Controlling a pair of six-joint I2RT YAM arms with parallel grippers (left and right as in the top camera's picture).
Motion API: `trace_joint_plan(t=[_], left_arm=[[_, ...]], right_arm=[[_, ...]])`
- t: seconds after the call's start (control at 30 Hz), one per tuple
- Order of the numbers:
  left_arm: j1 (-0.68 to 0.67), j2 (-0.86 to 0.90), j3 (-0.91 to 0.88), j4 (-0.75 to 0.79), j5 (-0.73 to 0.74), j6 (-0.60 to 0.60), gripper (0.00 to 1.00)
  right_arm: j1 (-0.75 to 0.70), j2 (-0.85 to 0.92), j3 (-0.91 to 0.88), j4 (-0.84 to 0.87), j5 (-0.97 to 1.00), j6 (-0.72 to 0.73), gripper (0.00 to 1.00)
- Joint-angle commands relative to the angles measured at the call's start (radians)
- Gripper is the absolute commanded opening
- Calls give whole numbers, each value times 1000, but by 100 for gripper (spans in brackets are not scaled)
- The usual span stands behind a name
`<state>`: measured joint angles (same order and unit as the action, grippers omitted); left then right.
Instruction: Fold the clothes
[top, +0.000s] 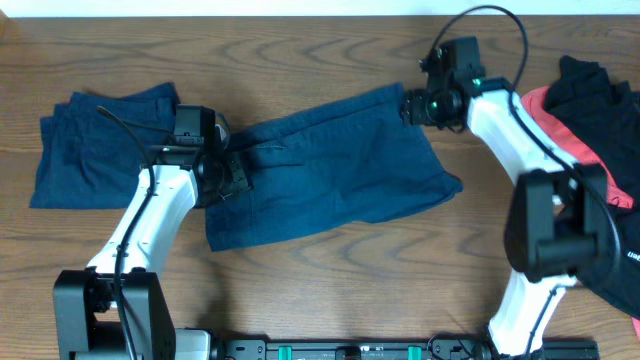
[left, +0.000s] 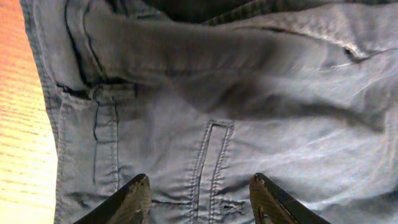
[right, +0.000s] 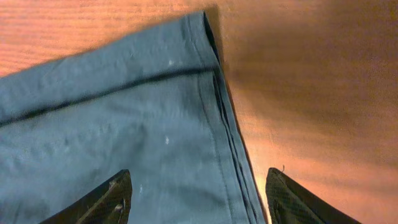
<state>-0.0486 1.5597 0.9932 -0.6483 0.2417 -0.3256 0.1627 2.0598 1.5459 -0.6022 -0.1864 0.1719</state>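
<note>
Brown wood-grain table under everything, running edge to edge in the overhead view. Spread across its middle, navy shorts, lying flat and slanting from lower left up to upper right, waistband end at the left, leg hem at the right. Well apart to the left, a folded navy garment, squarish, flat on the wood. At the right edge, a heap: a black garment over a coral-red garment, clear of the shorts.

Two white arms reaching in from the near edge, one on each side. Left gripper above the waistband end of the shorts; right gripper at the upper right corner of the leg hem.

From the left wrist: left gripper with jaws spread wide, both dark fingers over the cloth, a stitched slit pocket and seams between them, a belt loop and the waistband close to the bare wood at the left. Holding nothing.

From the right wrist: right gripper likewise spread wide, straddling the side edge of the hem, one finger over the cloth, the other over bare wood. Nothing pinched; contact with the cloth impossible to tell.
</note>
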Motion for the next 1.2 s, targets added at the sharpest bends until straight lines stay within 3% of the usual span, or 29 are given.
trace_joint_plan(t=[0.0,0.1,0.7,1.1,1.17], left_arm=[[1,10,-27,-2,9,-8,54],[1,10,-40,4,9,-8,54],[1,11,-41,26,9,-9,54],[1,11,-41,29,8,-8,54],[2,11,-41,29,8,-8,54]], right_arm=[[-4,72,105,-8,-24,-39,66],[1,100,124,34,-24,-39,59],[21,228,123,127,-40,-38,55],[26,237,124,166,-40,-38,29],[26,237,124,165,-24,-29,36]])
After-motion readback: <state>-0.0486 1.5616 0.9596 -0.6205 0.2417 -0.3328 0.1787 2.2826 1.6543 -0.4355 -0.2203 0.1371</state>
